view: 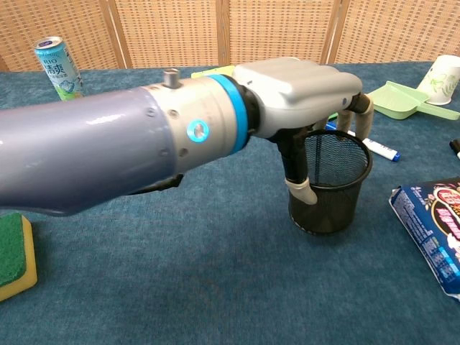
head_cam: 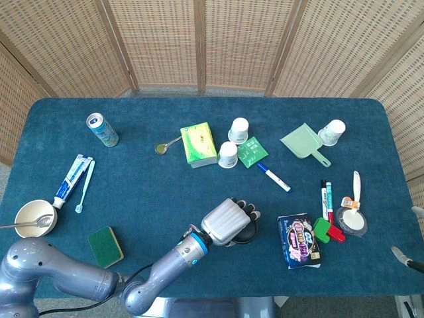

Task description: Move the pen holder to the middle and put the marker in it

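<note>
Fingers (view: 300, 188) are wrapped over the rim of the black mesh pen holder (view: 329, 188), gripped upright by the left hand (head_cam: 228, 222) near the middle of the blue-cloth worktop (head_cam: 152, 179), toward its front edge. The blue-capped white marker (head_cam: 273, 177) lies apart, further back. The right hand is barely seen at the right edge; its fingers cannot be judged.
</note>
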Robot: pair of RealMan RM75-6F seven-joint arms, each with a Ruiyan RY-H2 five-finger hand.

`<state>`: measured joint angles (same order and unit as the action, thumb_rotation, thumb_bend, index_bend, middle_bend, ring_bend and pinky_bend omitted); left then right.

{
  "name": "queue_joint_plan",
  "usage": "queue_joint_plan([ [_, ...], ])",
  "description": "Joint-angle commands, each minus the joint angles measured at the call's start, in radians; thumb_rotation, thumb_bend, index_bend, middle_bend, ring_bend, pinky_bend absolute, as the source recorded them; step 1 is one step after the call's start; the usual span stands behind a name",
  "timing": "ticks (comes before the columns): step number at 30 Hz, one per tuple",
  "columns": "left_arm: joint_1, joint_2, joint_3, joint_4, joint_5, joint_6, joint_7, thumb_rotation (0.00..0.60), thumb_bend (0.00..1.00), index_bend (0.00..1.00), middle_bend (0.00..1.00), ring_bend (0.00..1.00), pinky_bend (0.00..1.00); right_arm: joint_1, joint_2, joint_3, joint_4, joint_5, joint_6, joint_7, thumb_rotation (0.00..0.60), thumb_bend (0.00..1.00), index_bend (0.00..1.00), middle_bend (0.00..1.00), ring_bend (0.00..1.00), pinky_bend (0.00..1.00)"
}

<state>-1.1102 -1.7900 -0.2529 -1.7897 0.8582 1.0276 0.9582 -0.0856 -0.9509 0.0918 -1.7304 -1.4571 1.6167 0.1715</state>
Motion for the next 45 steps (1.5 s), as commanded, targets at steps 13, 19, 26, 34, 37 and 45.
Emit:
queue_joint_plan([
  [13,-0.075,-0.078,-0.002,0.073,-0.127,0.035,0.048,0.600,0.10,0.30,0.39,0.27,0.44,-0.004,0.011,0.002,0.003,0.002,0.002,0.034,0.600,0.00,0.24,0.00,0.00,0.04],
  [19,-0.090,-0.069,-0.001,0.047,-0.175,0.042,0.063,0.600,0.10,0.25,0.16,0.06,0.34,-0.006,0.014,0.003,0.004,0.001,0.005,0.042,0.600,0.00,0.24,0.00,0.00,0.04],
  [26,-0.090,-0.022,0.002,-0.032,-0.201,0.073,0.057,0.600,0.09,0.13,0.00,0.00,0.20,-0.010,0.015,0.005,0.001,0.001,0.015,0.040,0.600,0.00,0.24,0.00,0.00,0.04],
  [34,-0.056,0.091,0.034,-0.184,-0.151,0.136,0.041,0.600,0.09,0.07,0.00,0.00,0.17,-0.010,0.011,0.003,-0.002,-0.002,0.016,0.023,0.600,0.00,0.24,0.00,0.00,0.04],
  [37,0.000,0.205,0.071,-0.303,-0.073,0.206,0.030,0.600,0.09,0.07,0.00,0.00,0.16,-0.008,0.009,0.004,-0.001,0.000,0.012,0.019,0.600,0.00,0.24,0.00,0.00,0.04],
  [45,0.186,0.537,0.188,-0.441,0.128,0.302,-0.130,0.600,0.09,0.08,0.00,0.00,0.13,-0.009,0.002,0.001,-0.009,-0.004,0.017,-0.013,0.600,0.00,0.24,0.00,0.00,0.04],
])
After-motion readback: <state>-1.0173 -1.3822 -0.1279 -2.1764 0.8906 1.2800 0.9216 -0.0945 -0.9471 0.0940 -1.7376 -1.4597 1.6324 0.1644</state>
